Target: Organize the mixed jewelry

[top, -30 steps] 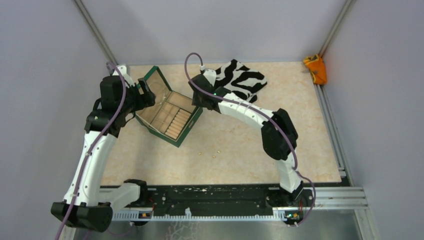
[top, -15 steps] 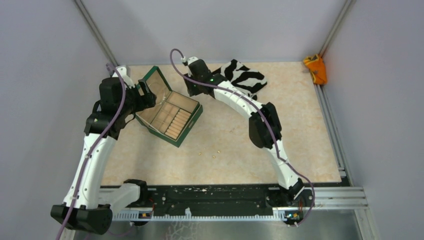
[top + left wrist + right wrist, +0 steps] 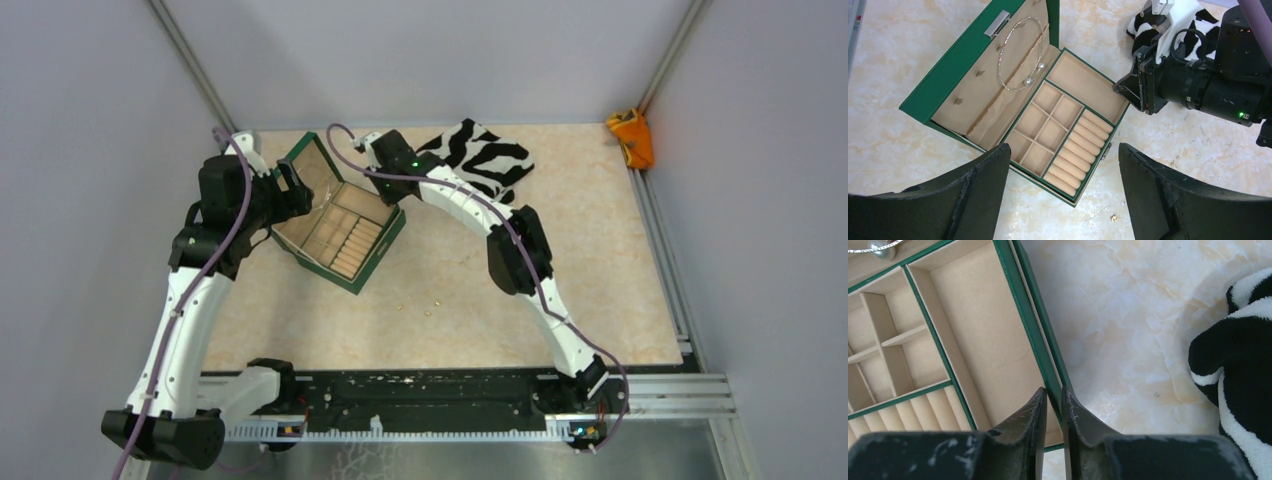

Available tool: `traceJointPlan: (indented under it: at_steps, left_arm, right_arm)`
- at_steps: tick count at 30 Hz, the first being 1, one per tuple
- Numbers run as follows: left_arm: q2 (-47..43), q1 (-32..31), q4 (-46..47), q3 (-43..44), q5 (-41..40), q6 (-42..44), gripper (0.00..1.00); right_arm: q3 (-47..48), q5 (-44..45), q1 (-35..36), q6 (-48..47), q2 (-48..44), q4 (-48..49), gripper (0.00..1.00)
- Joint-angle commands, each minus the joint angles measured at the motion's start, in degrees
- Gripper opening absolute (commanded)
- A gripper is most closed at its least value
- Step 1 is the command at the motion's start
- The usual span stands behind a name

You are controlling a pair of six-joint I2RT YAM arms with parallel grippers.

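- Silvery wire hoop: lies in the open green jewelry box lid.
- Gold specks: on worktop, near box.
- Left gripper: spread wide above box.
- Right gripper: pinches box wall.

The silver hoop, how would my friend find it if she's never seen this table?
On the left side of the tan table a dark green box lies open. Look at the tan lining inside its open lid: the silver hoop rests there. It is the only thin, shiny ring, with two pearly beads at its ends, and it is far bigger than the tiny gold specks on the table.
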Motion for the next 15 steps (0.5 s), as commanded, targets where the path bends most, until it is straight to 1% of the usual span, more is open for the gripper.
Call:
traceJointPlan:
  at_steps: [1, 4, 6, 7, 9, 12, 15]
  left_arm:
    - [-0.3, 0.2, 1.1, -0.5, 0.5, -0.5, 0.85]
    - [-0.2, 0.2, 1.1, -0.4, 0.5, -0.6, 0.85]
    - [-0.1, 0.2, 1.3, -0.3, 0.7, -0.6, 0.85]
    - [-0.1, 0.2, 1.3, -0.3, 0.7, -0.6, 0.85]
    - [0.1, 0.2, 1.3, -0.2, 0.9, -0.6, 0.85]
    - [0.2, 0.2, 1.4, -0.2, 1.1, -0.7, 0.85]
    - [0.3, 0.2, 1.4, -0.1, 1.2, -0.8, 0.85]
  right_arm:
    - [-0.2, 0.0, 0.1, -1.8, -0.4, 1.2, 0.16]
    - [-0.4, -0.7, 0.1, -2.4, -0.4, 0.8, 0.18]
    - [-0.4, -1.2, 0.1, -3.1, -0.5, 0.3, 0.16]
    - [-0.4, -1.3, 0.2, -3.2, -0.5, 0.1, 0.13]
    - [-0.6, -1.6, 0.1, -3.2, -1.0, -0.1, 0.00]
    - [-1.2, -2.9, 0.1, -2.1, -2.4, 0.1, 0.00]
    - [-1.2, -7.4, -0.8, 1.1, -3.4, 0.0, 0.00]
